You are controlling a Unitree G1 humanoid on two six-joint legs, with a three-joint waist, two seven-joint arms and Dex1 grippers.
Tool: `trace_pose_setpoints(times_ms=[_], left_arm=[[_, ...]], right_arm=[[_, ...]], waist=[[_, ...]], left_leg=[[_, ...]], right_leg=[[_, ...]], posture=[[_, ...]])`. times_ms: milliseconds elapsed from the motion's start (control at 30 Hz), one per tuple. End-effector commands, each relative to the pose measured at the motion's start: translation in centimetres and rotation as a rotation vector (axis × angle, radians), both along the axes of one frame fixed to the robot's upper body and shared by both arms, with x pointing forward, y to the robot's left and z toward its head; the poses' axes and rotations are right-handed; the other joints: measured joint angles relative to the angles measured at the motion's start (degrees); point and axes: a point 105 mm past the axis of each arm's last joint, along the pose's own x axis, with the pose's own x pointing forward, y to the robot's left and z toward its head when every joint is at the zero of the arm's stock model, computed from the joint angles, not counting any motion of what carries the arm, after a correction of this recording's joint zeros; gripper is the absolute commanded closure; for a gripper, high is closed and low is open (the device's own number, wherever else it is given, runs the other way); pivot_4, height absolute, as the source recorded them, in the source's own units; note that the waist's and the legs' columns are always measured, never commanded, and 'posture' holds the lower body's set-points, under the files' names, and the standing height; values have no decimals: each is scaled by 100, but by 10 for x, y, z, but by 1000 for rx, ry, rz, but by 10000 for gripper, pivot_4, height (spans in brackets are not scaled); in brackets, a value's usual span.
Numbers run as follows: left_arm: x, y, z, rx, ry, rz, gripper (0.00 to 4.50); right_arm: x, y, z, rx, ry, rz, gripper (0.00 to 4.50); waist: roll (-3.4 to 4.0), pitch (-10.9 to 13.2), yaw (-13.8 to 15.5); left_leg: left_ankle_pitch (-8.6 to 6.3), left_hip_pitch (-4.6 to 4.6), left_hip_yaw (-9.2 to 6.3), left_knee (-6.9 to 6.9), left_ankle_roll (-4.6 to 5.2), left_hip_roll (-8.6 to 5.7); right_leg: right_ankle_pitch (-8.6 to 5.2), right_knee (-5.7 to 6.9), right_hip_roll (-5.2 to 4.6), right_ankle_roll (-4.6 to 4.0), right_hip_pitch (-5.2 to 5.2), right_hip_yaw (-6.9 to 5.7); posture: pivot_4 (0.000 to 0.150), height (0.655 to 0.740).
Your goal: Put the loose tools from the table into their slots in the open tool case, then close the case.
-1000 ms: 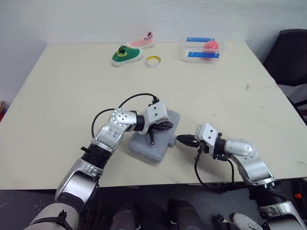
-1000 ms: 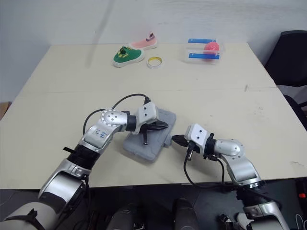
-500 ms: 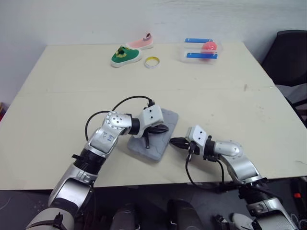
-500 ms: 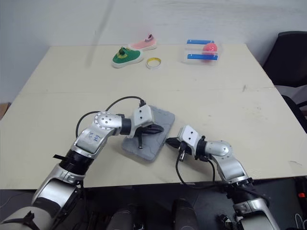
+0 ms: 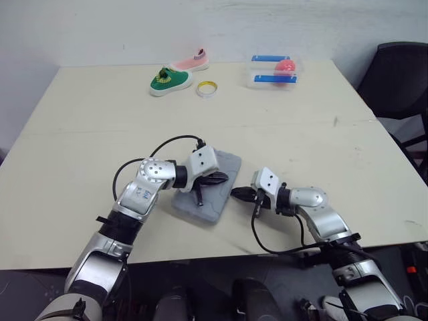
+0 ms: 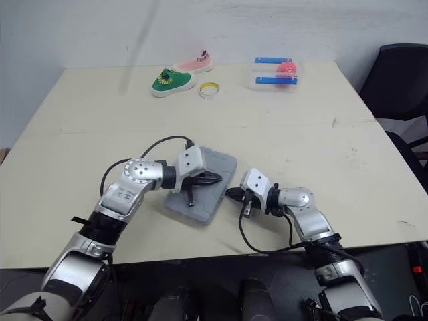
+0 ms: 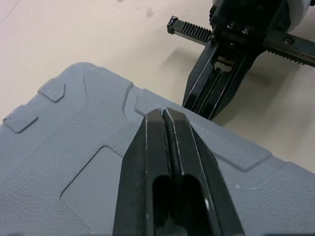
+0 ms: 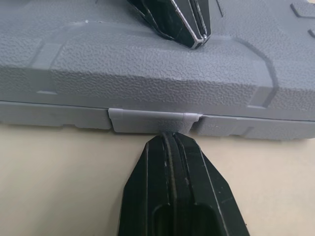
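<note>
1. Left eye view: left gripper [image 5: 223,178] fingers pressed together, holding nothing, tip resting on top of case [image 5: 204,208];
2. case grey, closed, lying flat near table's [image 5: 93,127] front edge, between both grippers;
3. right gripper [image 5: 236,193] fingers together, empty, tip at case's side latch [image 8: 153,119].

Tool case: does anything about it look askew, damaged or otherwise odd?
Nothing damaged. The tool case lies closed, at an angle to the table edge. The left end effector, shut, is on its lid; the right end effector, shut, is at the latch tab.
</note>
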Motion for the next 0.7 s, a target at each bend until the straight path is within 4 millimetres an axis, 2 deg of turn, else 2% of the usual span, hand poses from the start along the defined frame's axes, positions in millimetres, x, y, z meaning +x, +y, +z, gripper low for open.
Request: trace_pose_setpoints(times_ms=[33, 67, 167, 233, 267, 300, 367, 433, 500, 533, 700], left_arm=[[-3, 16, 21, -224, -57, 3, 45000], [-7, 26, 35, -273, -123, -8, 45000], [-15, 54, 40, -292, -158, 19, 45000], [-24, 79, 46, -332, -160, 62, 40145], [-30, 93, 49, -343, -153, 91, 37238], [-34, 101, 50, -347, -145, 109, 33530], [-40, 122, 48, -306, -134, 183, 24014], [-51, 154, 43, -230, -136, 303, 14607], [-63, 176, 37, -149, -141, 381, 5529], [-67, 185, 36, -134, -140, 425, 314], [-79, 220, 35, -42, -147, 586, 314]], right_arm=[[-7, -13, 43, 43, -209, 50, 44370], [-11, -24, 48, 34, -222, 51, 44370], [-22, -46, 57, 7, -249, 71, 44370], [-31, -61, 68, 38, -203, 89, 45000], [-35, -69, 73, 32, -199, 101, 38276], [-38, -74, 76, 26, -199, 109, 35688], [-41, -86, 83, -12, -239, 105, 25586], [-43, -103, 101, -3, -312, 72, 15431], [-44, -116, 117, 17, -374, 28, 5266], [-46, -121, 118, -3, -374, 25, 79], [-51, -144, 113, -141, -363, 27, 79]], waist=[[16, 14, 2], [28, 28, 8], [28, 40, 44], [28, 41, 49], [29, 42, 51], [29, 45, 53], [30, 49, 63], [29, 53, 81], [36, 58, 91], [36, 59, 107], [30, 64, 177]], left_leg=[[0, -6, -2, -1, -1, 0], [0, -12, 0, -2, -1, -1], [1, -29, 0, -2, 0, -3], [0, -27, 2, -2, 3, -5], [-3, -27, 4, -2, 8, -5], [-5, -25, 2, -2, 10, -5], [-8, -25, 2, -2, 14, -6], [-12, -21, 0, -2, 13, -7], [-18, -21, 0, -9, 3, -4], [-28, -19, 0, -16, -15, -6], [-34, -21, -12, -27, -27, -5]], right_leg=[[0, -1, -1, -1, -3, 2], [-1, -1, -2, -1, -11, 3], [-1, -6, -2, 0, -24, -2], [-1, -10, 0, 0, -21, -15], [0, -11, -2, 0, -21, -16], [0, -13, -4, 1, -16, -15], [1, -15, -7, 2, -16, -13], [1, -16, -8, 3, -14, -13], [0, -19, -7, 1, -16, -3], [0, -23, -7, 1, -16, 1], [-3, -39, -11, -4, -15, 7]], posture=[[1500, 7400], [1500, 7400], [1500, 7400], [1500, 7400], [1500, 7400], [1500, 7400], [1500, 7400], [1500, 7400], [1500, 7400], [1500, 7400], [1500, 7400]])
